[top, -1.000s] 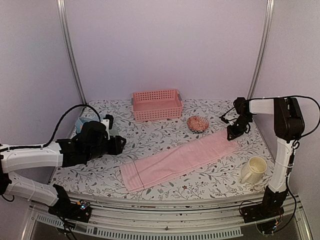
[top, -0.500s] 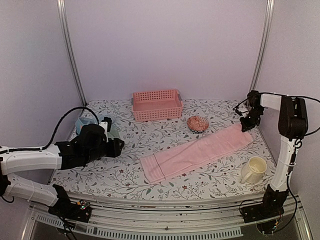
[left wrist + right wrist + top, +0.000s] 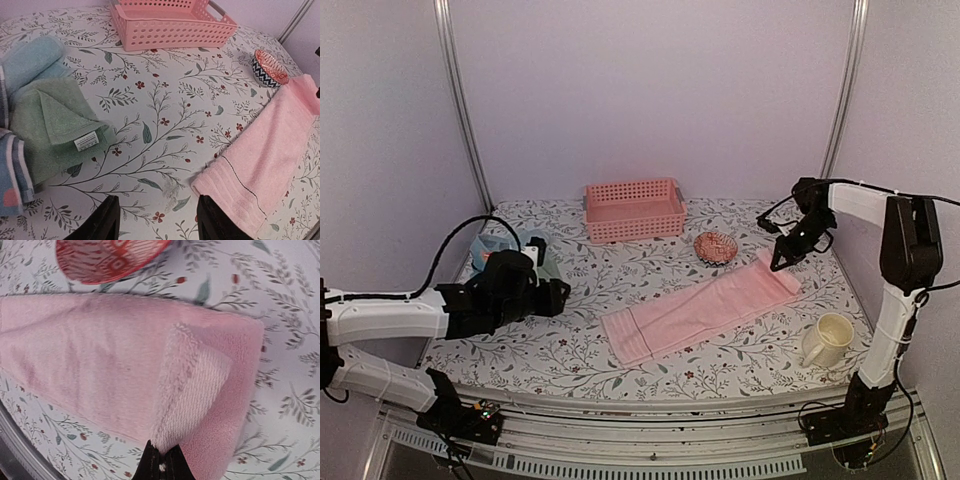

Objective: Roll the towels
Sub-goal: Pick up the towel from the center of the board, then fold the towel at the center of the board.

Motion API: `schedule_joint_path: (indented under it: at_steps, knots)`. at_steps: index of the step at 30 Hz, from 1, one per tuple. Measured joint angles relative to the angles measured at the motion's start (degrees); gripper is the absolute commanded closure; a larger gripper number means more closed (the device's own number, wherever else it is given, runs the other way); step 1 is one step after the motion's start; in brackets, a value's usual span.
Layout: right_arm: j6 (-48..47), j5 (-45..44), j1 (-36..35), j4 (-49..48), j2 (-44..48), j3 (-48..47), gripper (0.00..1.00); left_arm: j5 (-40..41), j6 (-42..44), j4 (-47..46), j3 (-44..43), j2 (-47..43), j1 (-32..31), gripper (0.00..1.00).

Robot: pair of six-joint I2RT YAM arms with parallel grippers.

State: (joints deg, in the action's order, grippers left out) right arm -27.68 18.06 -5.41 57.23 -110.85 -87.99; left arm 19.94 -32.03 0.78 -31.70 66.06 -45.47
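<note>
Right gripper [image 3: 161,463] pinching pink towel [image 3: 100,355] | left gripper [image 3: 157,221] agape | floral tabletop [image 3: 620,262] | lilac walls [image 3: 650,90]

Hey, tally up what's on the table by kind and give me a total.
Towels: 4 (pink towel, light blue towel, green towel, blue patterned towel)
Baskets: 1 (pink basket)
Bowls: 1 (patterned bowl)
Mugs: 1 (cream mug)
Total: 7

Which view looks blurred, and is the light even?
Top external: soft, even, lilac-tinted light, faint shadows only. Left wrist: sharp on the green towel and basket. Right wrist: very close, the pink towel fairly crisp, the patterned bowl slightly soft.
</note>
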Motion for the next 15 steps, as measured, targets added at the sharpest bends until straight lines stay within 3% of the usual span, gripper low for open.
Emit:
schedule_joint_path:
  at_steps: [15]
  knots:
    - [-0.2,19.2,-15.8,4.5,-1.2,1.6,0.97,-2.7,-1.5,-0.9,0.0,6.0,0.0,0.48]
